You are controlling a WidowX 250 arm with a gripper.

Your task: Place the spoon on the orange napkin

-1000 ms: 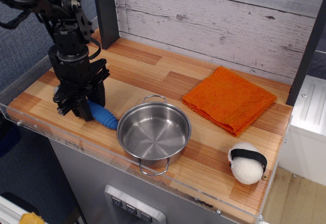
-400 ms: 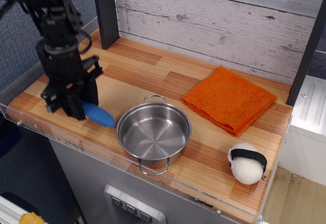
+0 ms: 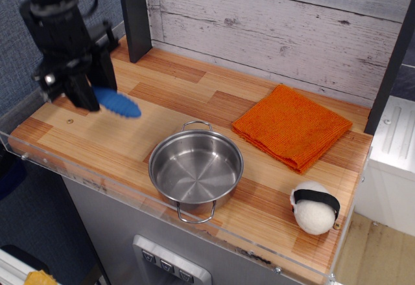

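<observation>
observation.image, claw (image 3: 83, 91) gripping spoon (image 3: 117, 103), blue handle angled down-right

Blue-handled spoon (image 3: 117, 103) aloft — orange napkin (image 3: 292, 127) lies flat.

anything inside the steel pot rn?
Nothing: the steel pot shows a bare shiny bottom. The spoon is held by the gripper, left of the pot; its bowl is hidden.
</observation>
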